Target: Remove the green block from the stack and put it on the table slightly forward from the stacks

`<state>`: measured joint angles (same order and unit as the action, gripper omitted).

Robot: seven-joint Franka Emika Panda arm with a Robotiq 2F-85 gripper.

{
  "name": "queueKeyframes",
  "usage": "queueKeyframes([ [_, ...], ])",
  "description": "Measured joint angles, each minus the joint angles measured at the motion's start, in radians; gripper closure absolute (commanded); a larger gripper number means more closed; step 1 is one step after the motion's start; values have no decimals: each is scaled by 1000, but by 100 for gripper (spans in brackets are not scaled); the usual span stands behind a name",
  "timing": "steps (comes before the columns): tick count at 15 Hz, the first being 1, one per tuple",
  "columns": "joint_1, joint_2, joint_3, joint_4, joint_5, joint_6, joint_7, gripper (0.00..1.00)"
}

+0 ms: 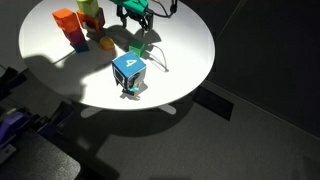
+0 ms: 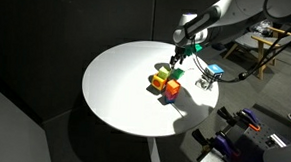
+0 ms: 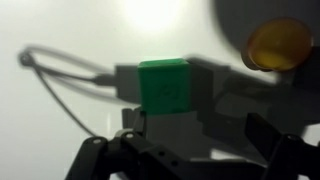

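Observation:
The green block [image 1: 137, 48] sits by itself on the white round table [image 1: 185, 60], apart from the stacks. In the wrist view the green block [image 3: 163, 86] stands on the table just ahead of the fingers. My gripper [image 1: 135, 14] hangs above it, open and empty; it also shows in the wrist view [image 3: 198, 136] and in an exterior view [image 2: 183, 45]. The stack with a red block [image 1: 92, 17] and the column topped by an orange block [image 1: 68, 26] stand to one side in an exterior view. Both stacks [image 2: 165, 82] show as a cluster in an exterior view.
A large blue cube marked 4 [image 1: 128, 72] stands near the table's edge, also in an exterior view [image 2: 214, 71]. A small orange ball [image 1: 105, 42] lies beside the stacks, and in the wrist view [image 3: 278, 42]. The thin grey shadow of a cable [image 3: 60, 72] lies on the table by the block.

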<state>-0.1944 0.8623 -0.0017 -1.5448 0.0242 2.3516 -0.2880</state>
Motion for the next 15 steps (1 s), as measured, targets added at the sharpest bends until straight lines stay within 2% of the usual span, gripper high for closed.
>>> queueKeyframes([
  [15, 78, -245, -29, -222, -41, -5, 49, 0],
])
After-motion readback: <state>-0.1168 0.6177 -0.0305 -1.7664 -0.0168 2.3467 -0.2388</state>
